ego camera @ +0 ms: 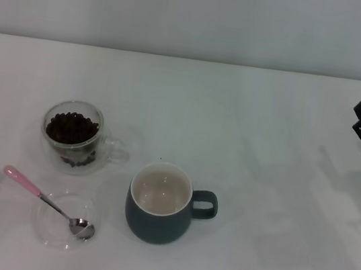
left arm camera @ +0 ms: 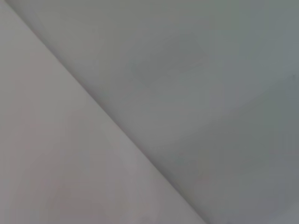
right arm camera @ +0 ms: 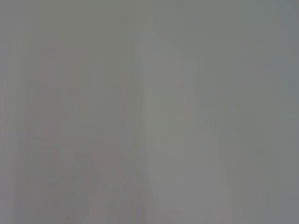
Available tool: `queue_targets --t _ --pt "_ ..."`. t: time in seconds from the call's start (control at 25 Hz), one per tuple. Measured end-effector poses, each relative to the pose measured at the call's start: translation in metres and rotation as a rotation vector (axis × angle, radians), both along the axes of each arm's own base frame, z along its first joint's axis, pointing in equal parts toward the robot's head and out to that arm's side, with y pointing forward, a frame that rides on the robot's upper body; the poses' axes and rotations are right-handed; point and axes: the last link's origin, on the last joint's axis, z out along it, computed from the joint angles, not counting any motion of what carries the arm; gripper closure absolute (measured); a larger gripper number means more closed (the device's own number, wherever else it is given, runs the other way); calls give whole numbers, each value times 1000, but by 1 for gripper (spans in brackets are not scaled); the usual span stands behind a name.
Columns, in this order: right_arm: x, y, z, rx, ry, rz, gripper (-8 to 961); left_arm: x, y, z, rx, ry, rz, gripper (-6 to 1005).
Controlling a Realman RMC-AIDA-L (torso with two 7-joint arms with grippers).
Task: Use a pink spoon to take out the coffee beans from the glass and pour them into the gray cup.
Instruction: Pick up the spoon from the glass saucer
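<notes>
Jaws idle at both edges; pink spoon point(ego camera: 45, 202) lies in a dish point(ego camera: 63, 221).

White table point(ego camera: 271, 121) bears glass point(ego camera: 73, 136), gray cup point(ego camera: 160, 203), seemingly a clear dish point(ego camera: 62, 222).

Head view looks down on the table point(ego camera: 261, 188); wrist views show blank surfaces.

White table point(ego camera: 269, 135) before pale grey wall point(ego camera: 198, 15)
</notes>
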Motion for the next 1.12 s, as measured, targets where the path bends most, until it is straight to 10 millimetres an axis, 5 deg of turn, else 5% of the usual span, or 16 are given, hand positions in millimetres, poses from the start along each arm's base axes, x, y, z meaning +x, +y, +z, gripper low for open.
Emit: queue_targets --t 1.12 --pt "-5 2 2 17 14 23 82 20 36 -24 -246 103 -108 132"
